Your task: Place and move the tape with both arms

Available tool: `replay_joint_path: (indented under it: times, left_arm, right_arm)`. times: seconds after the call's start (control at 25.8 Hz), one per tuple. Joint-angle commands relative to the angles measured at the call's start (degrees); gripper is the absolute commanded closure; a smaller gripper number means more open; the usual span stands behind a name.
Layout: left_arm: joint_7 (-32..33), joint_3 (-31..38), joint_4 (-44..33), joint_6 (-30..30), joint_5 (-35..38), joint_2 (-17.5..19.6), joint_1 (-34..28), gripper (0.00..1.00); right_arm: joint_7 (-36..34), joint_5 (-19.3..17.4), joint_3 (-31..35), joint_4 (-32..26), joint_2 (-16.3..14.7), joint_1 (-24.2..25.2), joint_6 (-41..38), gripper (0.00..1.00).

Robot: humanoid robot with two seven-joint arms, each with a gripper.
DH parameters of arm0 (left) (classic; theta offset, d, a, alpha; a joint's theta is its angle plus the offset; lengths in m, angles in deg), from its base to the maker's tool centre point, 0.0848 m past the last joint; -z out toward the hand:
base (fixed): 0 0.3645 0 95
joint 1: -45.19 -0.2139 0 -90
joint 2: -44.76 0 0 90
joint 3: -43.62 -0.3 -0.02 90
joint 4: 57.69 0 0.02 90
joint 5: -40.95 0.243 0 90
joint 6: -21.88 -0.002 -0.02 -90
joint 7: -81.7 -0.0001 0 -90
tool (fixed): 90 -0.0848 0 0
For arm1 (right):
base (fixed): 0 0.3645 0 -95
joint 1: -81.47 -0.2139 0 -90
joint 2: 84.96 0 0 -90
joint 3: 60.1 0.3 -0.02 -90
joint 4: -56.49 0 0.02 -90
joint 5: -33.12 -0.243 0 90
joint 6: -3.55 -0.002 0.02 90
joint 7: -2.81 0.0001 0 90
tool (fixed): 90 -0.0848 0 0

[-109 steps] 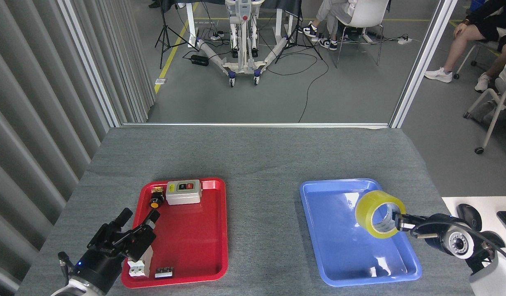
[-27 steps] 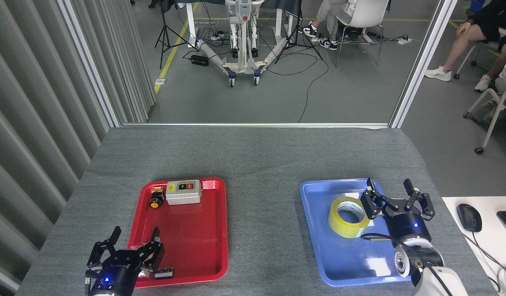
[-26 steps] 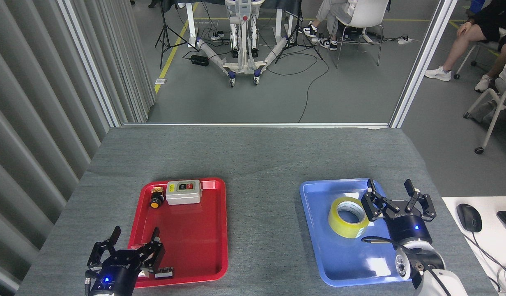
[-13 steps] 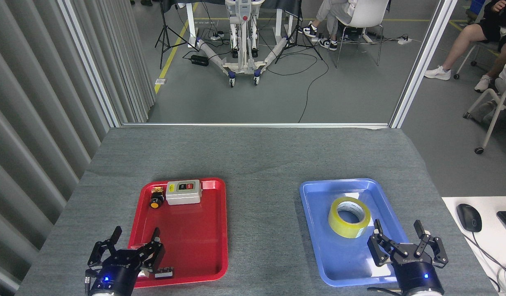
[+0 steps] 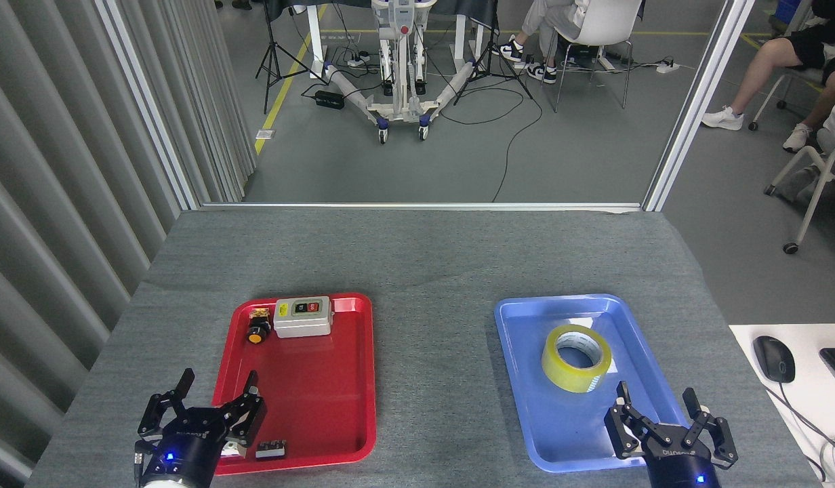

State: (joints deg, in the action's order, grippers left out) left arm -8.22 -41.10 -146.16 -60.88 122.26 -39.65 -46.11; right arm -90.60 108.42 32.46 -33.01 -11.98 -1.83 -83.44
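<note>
Tape [image 5: 576, 357] flat in blue tray [image 5: 526, 379], core up

Single head cam; looks fwd and down over table [image 5: 431, 264]; mid-range.

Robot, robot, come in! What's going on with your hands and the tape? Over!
Left gripper open, empty, at the red tray. Right gripper open, empty. Tape lying flat in the blue tray. Nothing blocking it.

Robotics lab, pretty clearly

Concrete floor with yellow tape line [image 5: 282, 85], a wheeled robot stand [image 5: 402, 74], tripods [image 5: 276, 51], cables everywhere, people sitting on office chairs [image 5: 597, 30] past the table [image 5: 417, 257].
</note>
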Motion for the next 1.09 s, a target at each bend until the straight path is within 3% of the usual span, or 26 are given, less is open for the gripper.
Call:
replay_joint_path:
  times: [0.0, 0.12, 0.35, 1.05]
  left_arm:
    - [-0.16, -0.01, 0.05, -0.12, -0.10, -0.05, -0.03, 0.00]
    - [-0.16, 0.26, 0.05, -0.12, -0.10, 0.03, -0.64, 0.00]
    - [-0.16, 3.24, 1.37, -0.30, -0.89, -0.23, -0.55, 0.00]
    - [-0.16, 3.24, 3.66, 0.58, -1.86, -0.05, -0.64, 0.00]
  right_arm:
    - [-3.80, 0.02, -0.36, 0.03, -1.44, -0.11, -2.39, 0.00]
    - [-5.65, 0.02, -0.18, 0.03, -1.62, 0.15, -5.47, 0.00]
    - [-5.47, -0.07, -0.09, 0.11, -1.09, 0.24, -4.85, 0.00]
    - [-5.91, -0.69, -0.01, 0.20, -0.48, 0.50, -4.06, 0.00]
